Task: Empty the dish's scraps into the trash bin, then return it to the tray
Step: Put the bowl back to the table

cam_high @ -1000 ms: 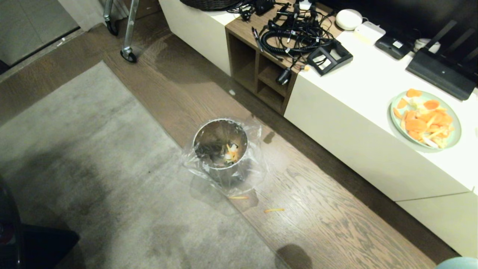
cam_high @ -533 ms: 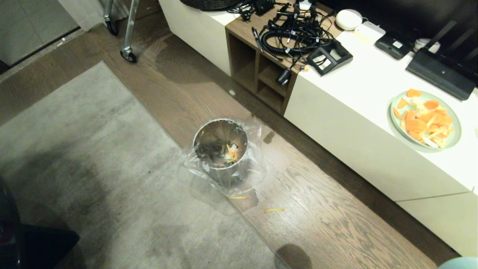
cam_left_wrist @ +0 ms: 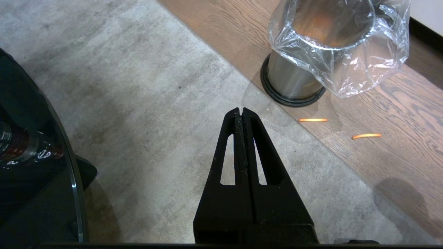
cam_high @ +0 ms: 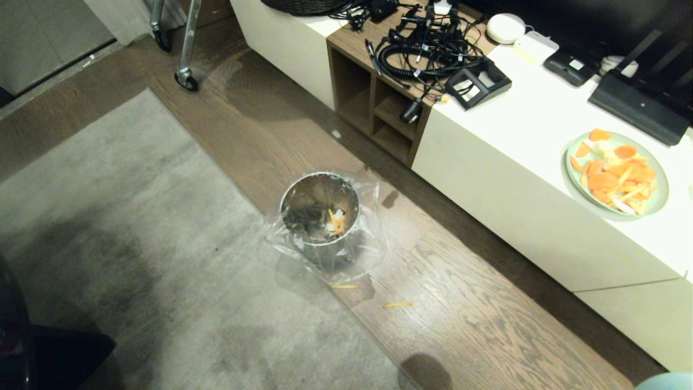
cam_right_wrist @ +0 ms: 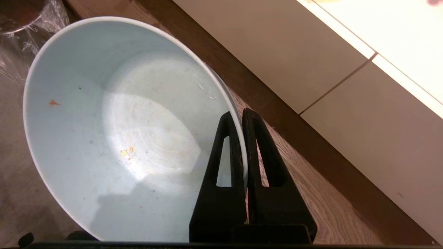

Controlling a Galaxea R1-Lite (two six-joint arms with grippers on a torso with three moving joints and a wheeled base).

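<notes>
The steel trash bin (cam_high: 319,219) with its clear liner stands on the wood floor at the rug's edge, with orange and pale scraps (cam_high: 334,221) inside. It also shows in the left wrist view as the trash bin (cam_left_wrist: 304,74). Two thin orange strips (cam_high: 397,305) lie on the floor beside it. My right gripper (cam_right_wrist: 240,112) is shut on the rim of the white dish (cam_right_wrist: 114,128), which holds only a few tiny specks; a sliver of the dish (cam_high: 668,381) shows low at the right in the head view. My left gripper (cam_left_wrist: 241,110) hangs shut and empty over the rug. The tray is out of view.
A long white cabinet (cam_high: 520,179) runs along the right, bearing a pale green plate (cam_high: 617,173) heaped with orange slices, tangled cables (cam_high: 427,46) and black devices. A grey rug (cam_high: 135,244) covers the left floor. A dark round glass-edged object (cam_left_wrist: 31,166) sits at the near left.
</notes>
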